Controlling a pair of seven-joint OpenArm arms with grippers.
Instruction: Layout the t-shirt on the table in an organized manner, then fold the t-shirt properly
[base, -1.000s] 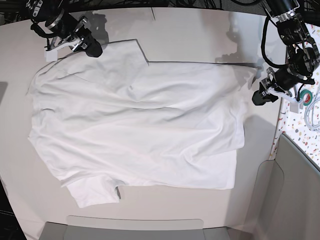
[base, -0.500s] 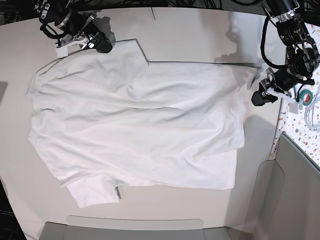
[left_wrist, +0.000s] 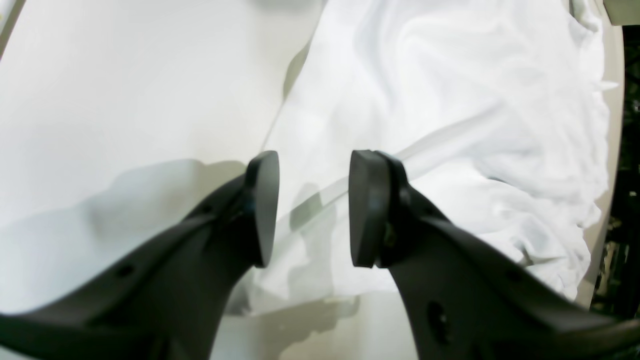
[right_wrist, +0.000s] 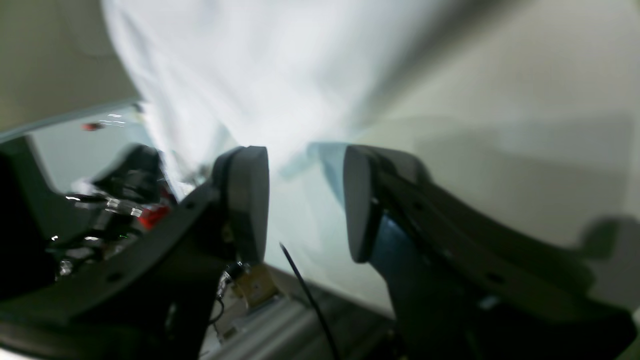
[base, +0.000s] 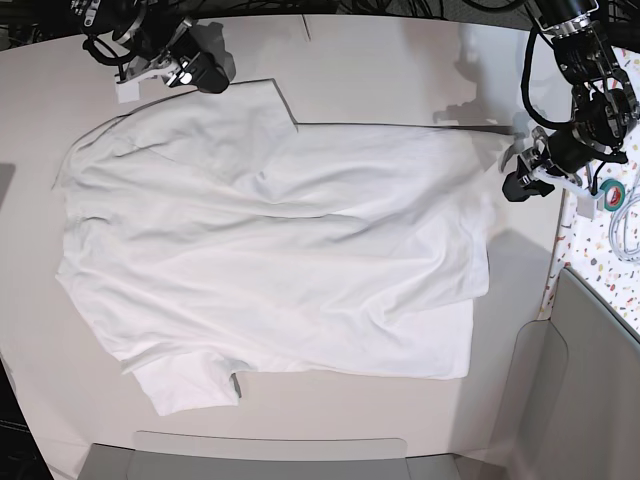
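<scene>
Since the white t-shirt (base: 270, 260) is lying spread but rumpled across the off-white table (base: 400, 70), it's looking light, limp and prone to dragging, so I'd be pinching hem corners or sleeve edges, not the middle; left gripper (left_wrist: 312, 210) is hanging spread over the hem edge, gripping nothing; right gripper (right_wrist: 305, 205) is also spread and empty beside the cloth

White t-shirt (base: 270, 250) lies flat-ish on off-white table (base: 400, 70), spread sideways, wrinkly; one short sleeve sticks out at table's near edge.
</scene>
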